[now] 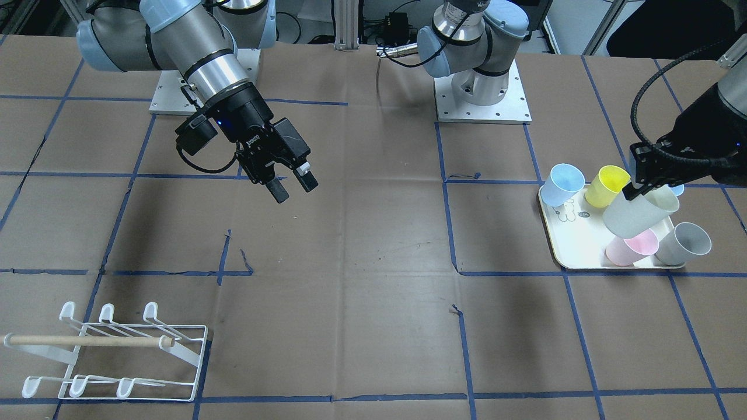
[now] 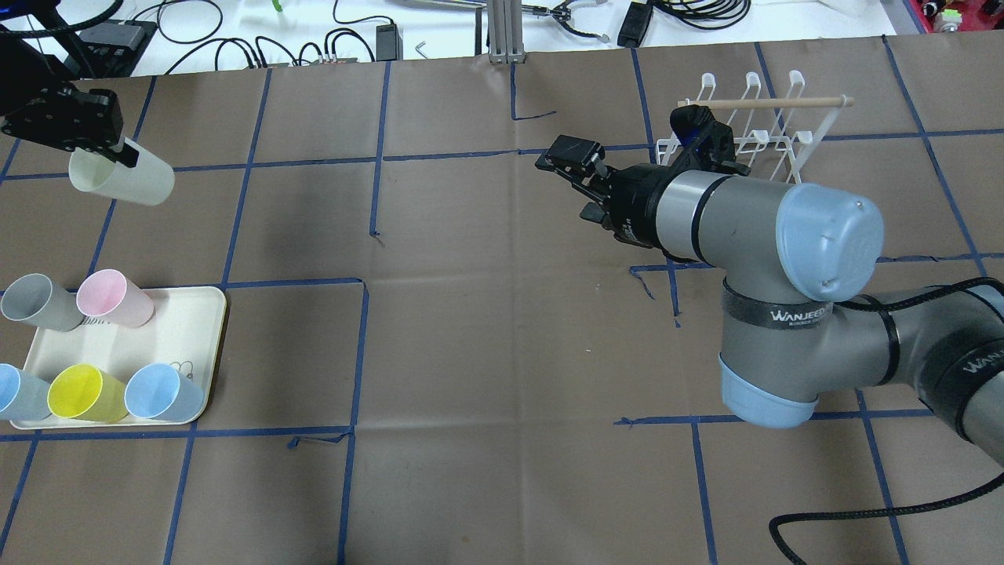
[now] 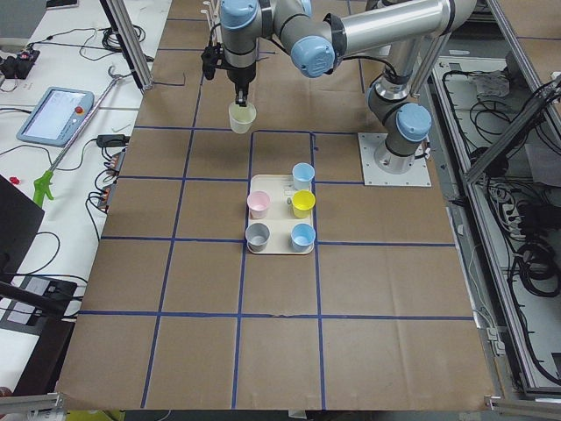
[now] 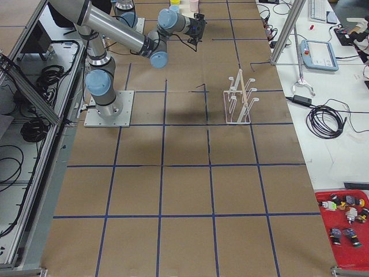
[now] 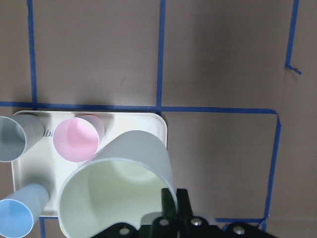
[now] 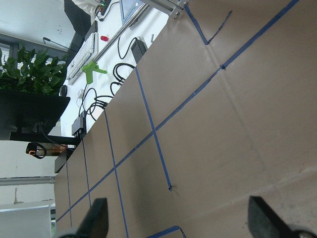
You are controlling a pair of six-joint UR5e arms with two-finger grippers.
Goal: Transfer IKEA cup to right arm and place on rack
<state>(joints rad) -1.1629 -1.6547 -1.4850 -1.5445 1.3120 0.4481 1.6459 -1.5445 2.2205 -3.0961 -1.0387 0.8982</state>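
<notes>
Left claw (image 1: pixel 635 191) pinches the rim of a smooth, cream, tapered cup (image 1: pixel 641 211) hanging tilted beneath it; right claw (image 1: pixel 295 187) gapes wide, empty.

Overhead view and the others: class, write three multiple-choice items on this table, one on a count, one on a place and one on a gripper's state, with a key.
1. How many cups are on the tray? A three; B seven; C five.
2. Where is the cream cup? A on the rack; B held in the air by the left gripper; C on the tray.
3. The right gripper is: A open and empty; B shut on a cup; C shut on a dowel.
Key: 1 C, grey, pink, yellow and two blue; 2 B, the fingers pinch its rim; 3 A, its fingers stand apart with nothing between.
</notes>
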